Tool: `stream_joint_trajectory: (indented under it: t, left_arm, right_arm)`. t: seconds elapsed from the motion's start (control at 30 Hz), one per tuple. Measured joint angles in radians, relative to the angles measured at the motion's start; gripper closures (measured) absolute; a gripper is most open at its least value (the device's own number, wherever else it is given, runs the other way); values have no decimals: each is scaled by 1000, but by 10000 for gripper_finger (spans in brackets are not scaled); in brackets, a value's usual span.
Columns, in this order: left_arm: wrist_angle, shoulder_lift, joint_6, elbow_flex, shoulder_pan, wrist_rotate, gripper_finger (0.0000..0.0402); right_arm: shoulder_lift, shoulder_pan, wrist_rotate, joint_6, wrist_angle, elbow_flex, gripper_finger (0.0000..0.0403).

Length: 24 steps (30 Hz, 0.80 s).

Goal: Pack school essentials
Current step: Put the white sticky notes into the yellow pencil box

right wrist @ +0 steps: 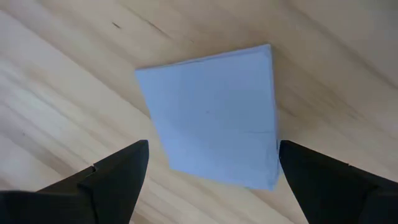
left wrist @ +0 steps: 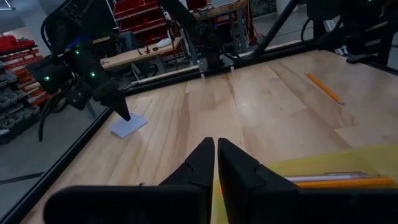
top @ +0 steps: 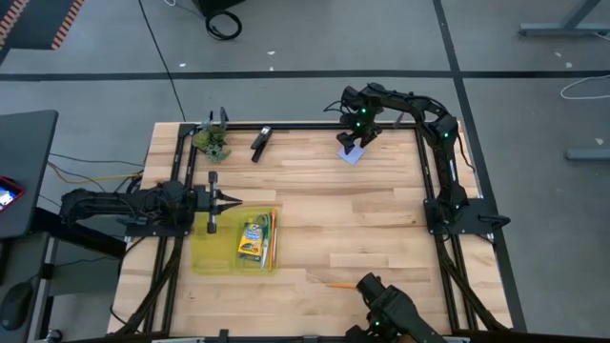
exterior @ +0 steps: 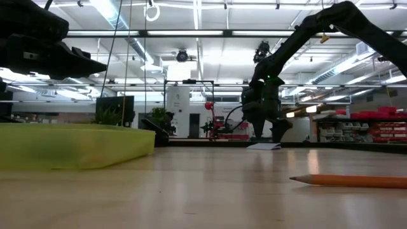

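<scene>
Wooden table, stray pencil, leafy clump

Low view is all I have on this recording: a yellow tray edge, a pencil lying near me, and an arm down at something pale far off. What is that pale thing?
Observer: A pale blue notepad, flat on the table; the right gripper hangs over it, fingers open either side.
Operator: Anything in the tray?
Observer: Yes, the yellow tray holds a crayon box and orange pencils.
Operator: The left arm?
Observer: The left gripper is shut, empty, at the tray's far edge.
</scene>
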<state>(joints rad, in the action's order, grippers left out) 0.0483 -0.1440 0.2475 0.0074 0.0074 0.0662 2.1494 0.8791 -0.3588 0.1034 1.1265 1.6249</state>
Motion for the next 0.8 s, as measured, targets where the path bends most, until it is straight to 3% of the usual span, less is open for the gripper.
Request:
stream_joint_trajectory:
  t: [0.57, 0.8]
  left_arm:
    - [0, 0, 0, 0, 0, 0, 378]
    - [0, 0, 0, 0, 0, 0, 368]
  right_arm:
    - [0, 0, -218, -55, -42, 0, 36]
    - [0, -17, -234, -51, -68, 0, 36]
